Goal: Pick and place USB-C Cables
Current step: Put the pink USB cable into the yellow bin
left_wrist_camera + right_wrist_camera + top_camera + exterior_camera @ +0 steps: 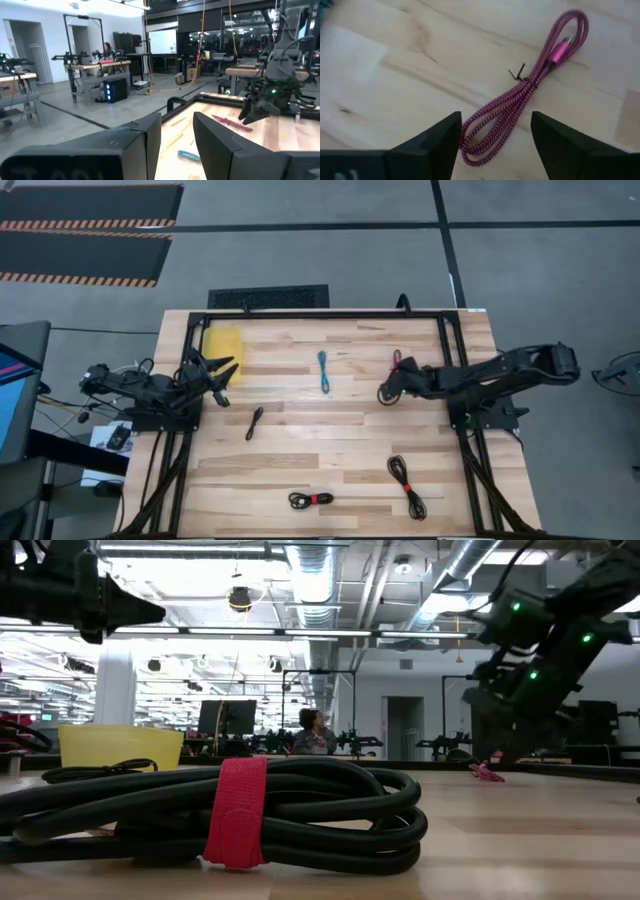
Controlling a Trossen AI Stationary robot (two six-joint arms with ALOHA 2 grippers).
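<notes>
The maroon-red cable (530, 82) lies flat on the table, a thin black tie around its middle. My right gripper (495, 120) is open just above it, a finger on either side of its looped end (472, 150), touching nothing. The high view shows this gripper (385, 393) right of the table's centre, at the near end of the maroon cable (396, 361). My left gripper (228, 375) is open in the air beside the yellow bin (222, 344). Also lying flat are the teal cable (323, 370), the plain black cable (254, 423) and two black cables with red ties (311, 499) (406, 485).
A black metal frame (320, 314) runs along the table's far edge and down both sides. The yellow bin stands at the far left corner. In the low view a red-tied black cable (235, 810) fills the foreground. A person (316, 730) sits far behind the table.
</notes>
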